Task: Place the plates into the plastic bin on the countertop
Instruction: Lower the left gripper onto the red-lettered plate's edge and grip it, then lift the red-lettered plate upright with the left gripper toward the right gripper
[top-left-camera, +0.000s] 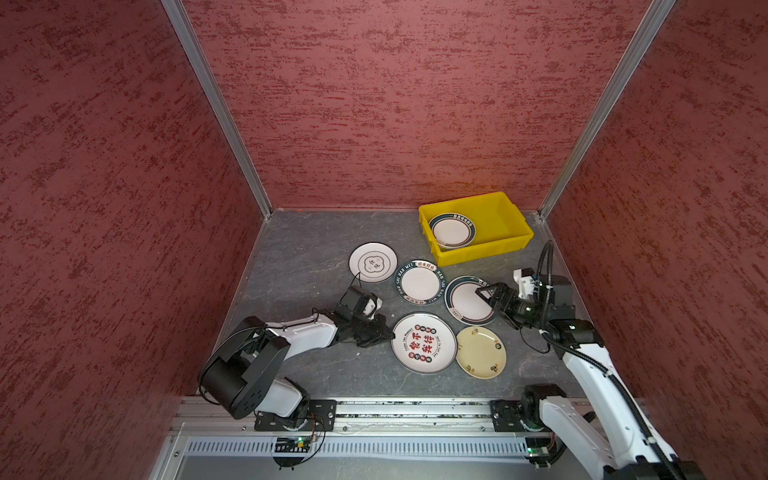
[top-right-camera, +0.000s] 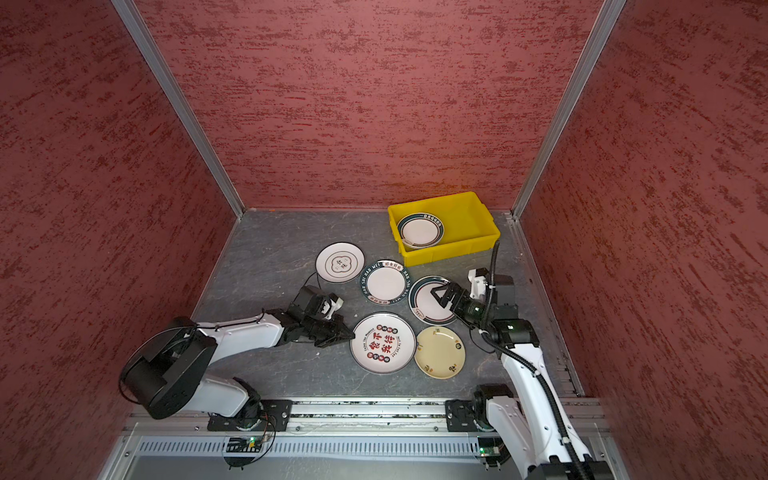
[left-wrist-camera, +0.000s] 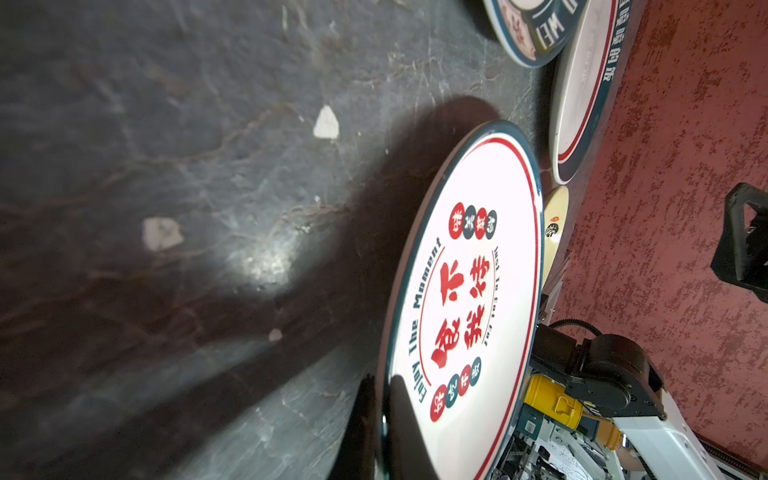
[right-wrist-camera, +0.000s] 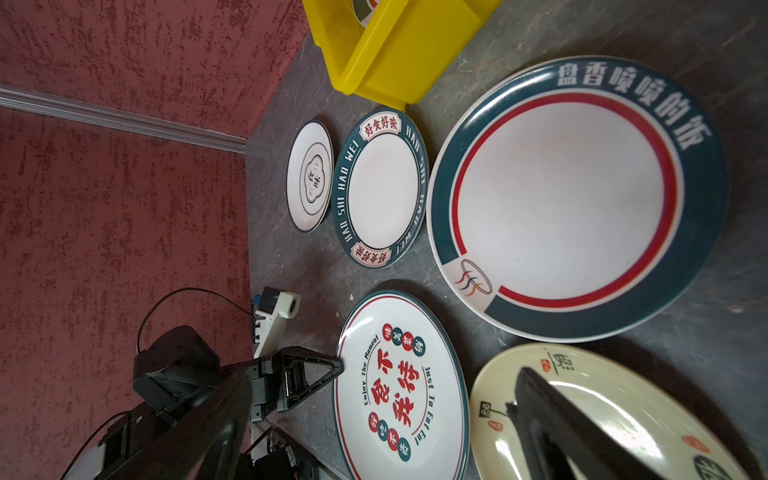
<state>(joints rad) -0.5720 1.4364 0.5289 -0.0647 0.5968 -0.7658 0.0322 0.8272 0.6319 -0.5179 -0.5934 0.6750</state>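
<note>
In both top views, one plate (top-left-camera: 452, 230) lies in the yellow bin (top-left-camera: 482, 251) at the upper right of the countertop (top-left-camera: 299, 257). Five other plates (top-left-camera: 419, 282) lie out mid-frame, so we judge the task barely begun. The left gripper (top-left-camera: 390, 335) meets the red-lettered plate (top-left-camera: 424, 343); the right gripper (top-left-camera: 486, 295) hovers over the green-and-red plate (top-left-camera: 461, 301).

In the left wrist view, the left fingers (left-wrist-camera: 409, 432) pinch that lettered plate's rim tight.

In the right wrist view, the right fingers (right-wrist-camera: 548, 424) stand wide apart, holding nothing.
</note>
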